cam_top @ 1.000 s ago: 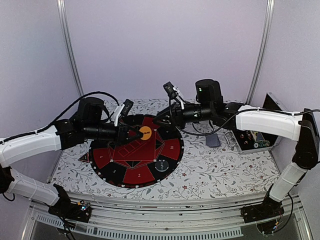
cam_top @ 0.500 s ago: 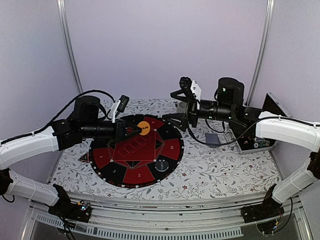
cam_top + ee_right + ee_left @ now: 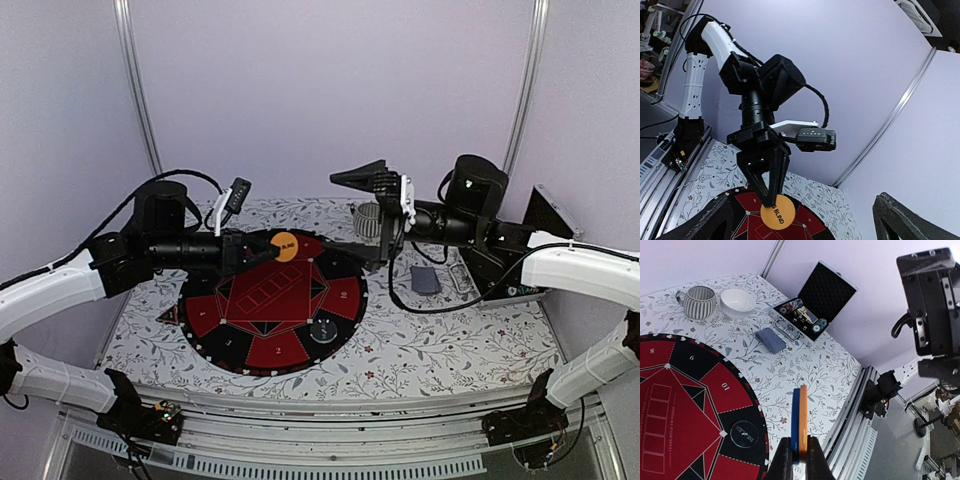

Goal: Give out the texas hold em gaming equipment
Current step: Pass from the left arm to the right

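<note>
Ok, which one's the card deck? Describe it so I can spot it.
Start at the big round red-and-black mat. Just off its right edge, on the floral cloth before the open chip case, lies the card deck: a flat grey-blue rectangle, unlike the round cup and bowl farther back.

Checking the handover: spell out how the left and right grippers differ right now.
The left gripper is shut; the right gripper stands wide open. The left gripper pinches a single orange-and-blue button on edge; the right gripper holds nothing. Both face each other.
</note>
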Controlling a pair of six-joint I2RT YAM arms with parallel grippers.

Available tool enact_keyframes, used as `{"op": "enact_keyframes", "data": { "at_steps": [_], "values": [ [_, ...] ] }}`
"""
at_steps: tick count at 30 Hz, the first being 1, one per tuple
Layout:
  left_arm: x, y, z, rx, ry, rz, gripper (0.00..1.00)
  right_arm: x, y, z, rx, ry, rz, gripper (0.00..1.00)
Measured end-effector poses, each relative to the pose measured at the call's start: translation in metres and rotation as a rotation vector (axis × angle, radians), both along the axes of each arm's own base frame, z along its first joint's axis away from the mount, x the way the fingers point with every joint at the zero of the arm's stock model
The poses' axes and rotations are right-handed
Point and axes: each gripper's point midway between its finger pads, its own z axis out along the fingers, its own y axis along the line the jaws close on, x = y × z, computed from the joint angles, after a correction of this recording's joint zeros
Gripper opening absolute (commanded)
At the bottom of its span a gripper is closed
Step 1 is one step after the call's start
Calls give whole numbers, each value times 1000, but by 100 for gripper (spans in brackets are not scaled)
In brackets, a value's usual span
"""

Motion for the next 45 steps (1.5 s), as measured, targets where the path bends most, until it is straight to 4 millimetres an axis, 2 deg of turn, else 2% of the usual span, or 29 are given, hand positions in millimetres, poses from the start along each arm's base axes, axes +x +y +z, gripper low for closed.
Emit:
{"op": "enact_keyframes", "data": {
  "at_steps": [3, 6, 9, 13, 18, 25, 35, 38, 41, 45],
  "values": [
    [-5, 0, 6, -15, -6, -21, 0, -18, 16, -16, -41, -76, 31, 98],
    [-8, -1, 7, -17, -2, -39, 0, -23, 31, -39, -100, -111, 52, 96],
    [-11, -2, 6, -18, 5, -51, 0, -14, 42, -66, -169, -121, 41, 93],
    [-14, -3, 6, -21, 12, -67, 0, -3, 51, -86, -227, -142, 20, 93],
    [-18, -5, 6, -27, 20, -95, 0, 9, 59, -92, -252, -175, -12, 88],
    [-22, -10, 1, -22, 38, -129, 0, 23, 68, -103, -286, -178, -50, 71],
    [-19, -12, -3, -16, 36, -127, 0, 24, 69, -112, -316, -166, -49, 51],
    [-18, -12, -4, -11, 35, -122, 0, 26, 68, -113, -320, -164, -61, 50],
    [-16, -13, -7, -5, 39, -118, 0, 29, 67, -117, -333, -152, -77, 59],
    [-12, -16, -17, 13, 60, -114, 0, 35, 65, -127, -361, -130, -117, 54]
  ]
}}
